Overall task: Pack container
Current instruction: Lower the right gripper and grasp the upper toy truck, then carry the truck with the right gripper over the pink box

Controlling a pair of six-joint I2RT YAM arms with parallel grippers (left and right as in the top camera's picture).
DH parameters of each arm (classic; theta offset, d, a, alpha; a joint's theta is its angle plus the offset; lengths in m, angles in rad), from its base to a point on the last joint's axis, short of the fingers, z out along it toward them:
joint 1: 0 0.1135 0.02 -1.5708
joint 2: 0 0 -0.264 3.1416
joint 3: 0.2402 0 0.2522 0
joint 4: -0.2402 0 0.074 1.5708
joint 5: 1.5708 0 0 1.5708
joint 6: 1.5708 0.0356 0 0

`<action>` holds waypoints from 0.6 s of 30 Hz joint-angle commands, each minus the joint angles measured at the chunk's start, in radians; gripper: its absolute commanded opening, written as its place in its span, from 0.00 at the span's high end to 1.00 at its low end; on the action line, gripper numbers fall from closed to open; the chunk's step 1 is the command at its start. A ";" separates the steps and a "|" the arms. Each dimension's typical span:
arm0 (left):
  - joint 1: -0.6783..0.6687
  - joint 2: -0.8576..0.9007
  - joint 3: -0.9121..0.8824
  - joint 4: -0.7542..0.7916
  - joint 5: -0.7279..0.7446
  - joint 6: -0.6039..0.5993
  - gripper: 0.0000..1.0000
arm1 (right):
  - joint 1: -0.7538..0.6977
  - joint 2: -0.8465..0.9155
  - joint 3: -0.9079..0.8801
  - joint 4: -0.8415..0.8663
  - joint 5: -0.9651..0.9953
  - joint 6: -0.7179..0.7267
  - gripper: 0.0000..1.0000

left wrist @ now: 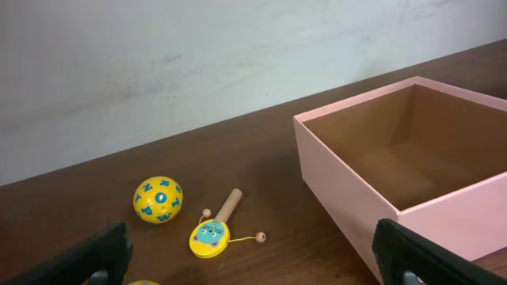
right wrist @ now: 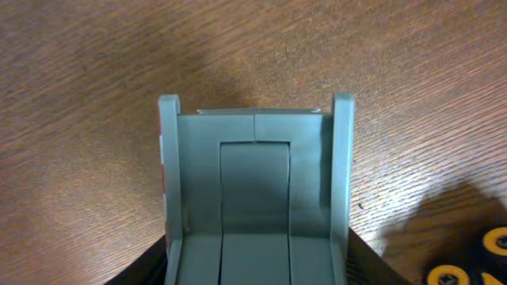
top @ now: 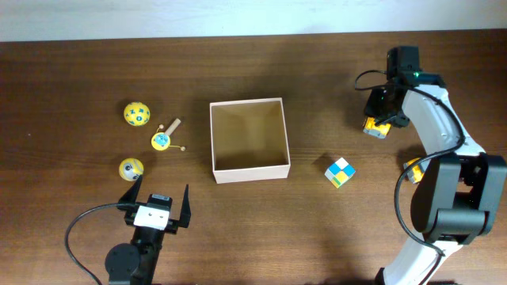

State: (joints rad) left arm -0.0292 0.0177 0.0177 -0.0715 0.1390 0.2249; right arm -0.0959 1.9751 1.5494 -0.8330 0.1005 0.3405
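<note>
Overhead, container: the square container [top: 249,172] sits at mid-table on dark wood, its pale walls framing a brown floor, between the two arms.
Overhead, left gripper: the left gripper [top: 161,192] hovers near the front edge, left of the container, with its jaws spread wide and nothing between them.
Overhead, toys: a spotted yellow ball [top: 136,113], a small rattle drum [top: 162,141] and a second yellow ball [top: 131,168] lie in a loose cluster left of the container. The second ball is just ahead of the left gripper.
Overhead, cube: a chequered cube [top: 339,171] rests near the container's front right corner, apart from it.
Overhead, right gripper: the right gripper [top: 378,120] hangs well right of the container, with a yellow piece showing at its tips.
Left wrist, view: both dark fingers [left wrist: 83,260] stand far apart at the lower corners. The container's near corner fills the right side, and the spotted ball and rattle drum lie on the wood to the left.
Right wrist, view: a grey toy [right wrist: 253,190] with two upright posts fills the gap between the jaws, which are clamped on its sides above the table.
Right wrist, corner: black wheels with yellow hubs [right wrist: 493,244] show at the lower right.
</note>
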 commanded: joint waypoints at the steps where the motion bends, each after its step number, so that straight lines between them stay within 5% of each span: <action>1: 0.006 0.000 -0.006 -0.001 -0.004 0.015 0.01 | -0.002 -0.017 0.043 -0.025 0.008 -0.011 0.53; 18: 0.006 0.000 -0.006 -0.001 -0.004 0.015 0.01 | 0.020 -0.052 0.280 -0.158 -0.464 -0.128 0.53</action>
State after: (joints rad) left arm -0.0292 0.0177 0.0177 -0.0715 0.1390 0.2249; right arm -0.0917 1.9736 1.7699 -0.9737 -0.2104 0.2409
